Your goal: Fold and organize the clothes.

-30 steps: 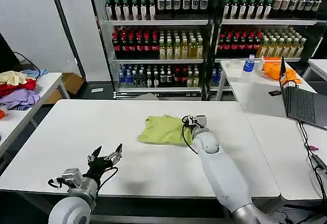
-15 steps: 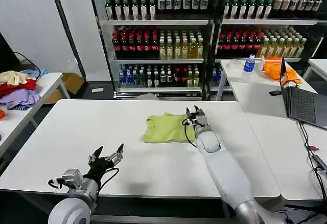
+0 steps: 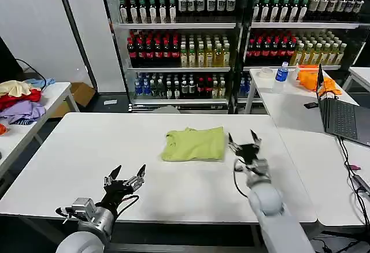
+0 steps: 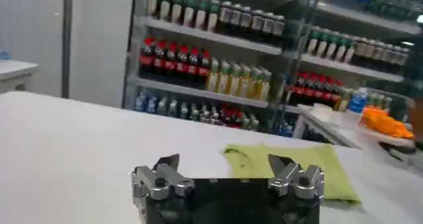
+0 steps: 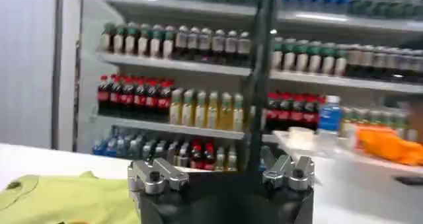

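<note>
The clothes, a light yellow-green T-shirt, lie folded into a flat rectangle at the middle of the white table. My right gripper hovers open just right of the shirt, clear of it, nothing between its fingers. My left gripper is open near the table's front left edge, well short of the shirt. In the left wrist view the shirt lies beyond the open left gripper. The right wrist view shows the shirt beside the open right gripper.
Drink shelves stand behind the table. A side table at right holds a laptop, an orange cloth and a bottle. A pile of red, purple and cream garments sits on the left table.
My right gripper has let go of the shirt's right edge, opened and drawn back to the right and toward the front. The shirt now lies flatter and squarer. The left gripper barely shifted.
</note>
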Robot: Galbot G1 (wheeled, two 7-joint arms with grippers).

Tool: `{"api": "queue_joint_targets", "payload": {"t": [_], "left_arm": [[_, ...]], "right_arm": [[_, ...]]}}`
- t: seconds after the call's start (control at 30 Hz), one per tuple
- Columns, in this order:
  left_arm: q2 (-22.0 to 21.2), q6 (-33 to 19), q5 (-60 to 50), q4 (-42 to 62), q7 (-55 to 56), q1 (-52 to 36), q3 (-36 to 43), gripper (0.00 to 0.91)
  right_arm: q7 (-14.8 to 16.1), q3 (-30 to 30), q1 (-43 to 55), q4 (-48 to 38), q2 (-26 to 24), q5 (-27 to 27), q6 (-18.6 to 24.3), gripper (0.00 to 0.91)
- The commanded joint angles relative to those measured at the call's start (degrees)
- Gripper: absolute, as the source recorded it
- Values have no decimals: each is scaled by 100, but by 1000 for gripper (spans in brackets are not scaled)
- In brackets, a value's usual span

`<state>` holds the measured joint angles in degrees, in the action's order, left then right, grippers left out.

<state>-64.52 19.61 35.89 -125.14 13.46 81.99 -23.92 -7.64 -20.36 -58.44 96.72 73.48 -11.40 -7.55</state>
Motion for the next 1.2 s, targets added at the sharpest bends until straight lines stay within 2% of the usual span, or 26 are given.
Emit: {"api": "queue_joint_targets", "payload": {"t": [0.03,0.53,0.8,1.2], "left_arm": [[-136,-151,-867,-368,-310,380,106,907],[-127,-208,-1078,-761,-403,675,82,907],[-189,-219,-1158,-834,-406,727,69,907],[-137,-220,-1170,-933,-419,799,8,907]], "right_arm": [[356,-1280,-3161,2919,-91,-113,-29,907],[393,-1463,-3669,3283,8,-9,-54,907],[339,-1472,-3846,3441,60,448,92,907],[307,-1475,-3933,3594,34,508,42,907]]}}
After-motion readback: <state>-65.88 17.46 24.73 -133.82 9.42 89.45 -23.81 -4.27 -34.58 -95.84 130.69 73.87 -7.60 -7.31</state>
